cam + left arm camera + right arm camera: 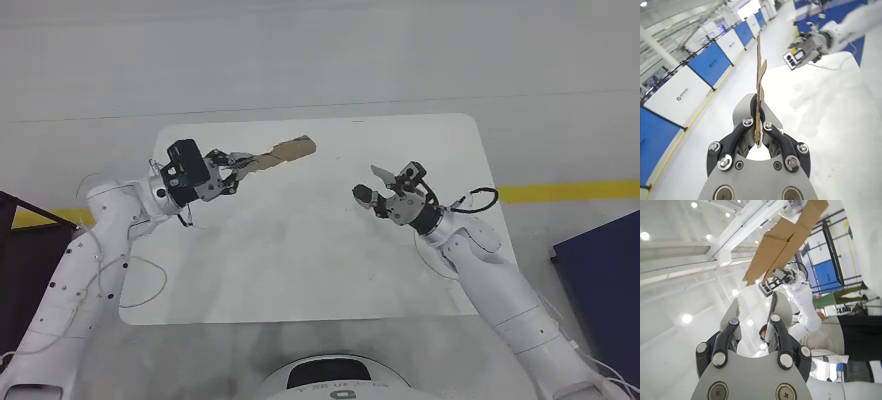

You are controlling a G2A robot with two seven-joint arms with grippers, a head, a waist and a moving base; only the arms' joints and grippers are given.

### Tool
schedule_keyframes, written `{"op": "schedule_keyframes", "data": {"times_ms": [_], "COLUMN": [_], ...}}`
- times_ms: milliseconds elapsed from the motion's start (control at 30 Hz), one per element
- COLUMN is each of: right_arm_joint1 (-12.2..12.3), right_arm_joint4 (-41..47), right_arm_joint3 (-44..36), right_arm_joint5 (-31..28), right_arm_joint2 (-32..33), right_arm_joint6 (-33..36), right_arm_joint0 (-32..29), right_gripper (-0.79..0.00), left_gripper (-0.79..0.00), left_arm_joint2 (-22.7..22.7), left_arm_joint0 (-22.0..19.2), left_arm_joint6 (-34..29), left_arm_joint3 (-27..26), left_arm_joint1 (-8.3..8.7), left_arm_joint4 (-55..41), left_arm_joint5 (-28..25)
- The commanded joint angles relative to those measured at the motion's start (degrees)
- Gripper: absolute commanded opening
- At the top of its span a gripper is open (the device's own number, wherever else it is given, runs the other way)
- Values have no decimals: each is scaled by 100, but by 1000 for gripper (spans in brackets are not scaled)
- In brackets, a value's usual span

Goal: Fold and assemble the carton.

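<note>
1. Clamping the carton (285, 152): the left gripper (238, 165) is pressed tight on one end of the flat brown cardboard, over the far-left part of the table (330, 270).
2. Carton sticks out from the jaws toward the far right. It is lifted off the table and not folded up yet. Flaps and creases show in the right wrist view.
3. Held by one end, probably so the rest hangs free for the other arm to grab and pull open.
4. Right gripper (372, 185) hovers over the right-middle of the table, fingers apart, empty, pointing toward the carton and well apart from it.
5. Carton's free end is near the far table edge, so there is little room beyond it.
6. Open room lies between the two grippers and toward the near edge, looks enough to lower the carton and press folds.
</note>
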Motion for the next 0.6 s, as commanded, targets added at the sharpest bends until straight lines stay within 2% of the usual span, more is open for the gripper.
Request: {"op": "schedule_keyframes", "data": {"times_ms": [0,67,433,500,567], "right_arm_joint1": [-7,-21,-29,-29,-45], "right_arm_joint4": [-92,-50,96,96,-577], "right_arm_joint3": [-51,-92,-108,-108,-146], "right_arm_joint5": [-520,-686,-579,-579,-1307], "right_arm_joint2": [111,144,120,120,229], "right_arm_joint6": [-11,23,119,119,-675], "right_arm_joint0": [-114,-198,-225,-225,-202], "right_gripper": [0,0,0,0,0], "left_gripper": [-785,-785,-785,-785,-785], "left_arm_joint2": [-62,-111,-111,-29,82], "left_arm_joint0": [89,138,138,295,343], "left_arm_joint6": [-351,-725,-725,-829,-1453], "left_arm_joint3": [-6,-71,-71,38,219], "left_arm_joint1": [-31,-62,-62,-94,-113], "left_arm_joint4": [-1016,-1744,-1744,-2480,-3818], "left_arm_joint5": [116,346,346,186,-162]}}
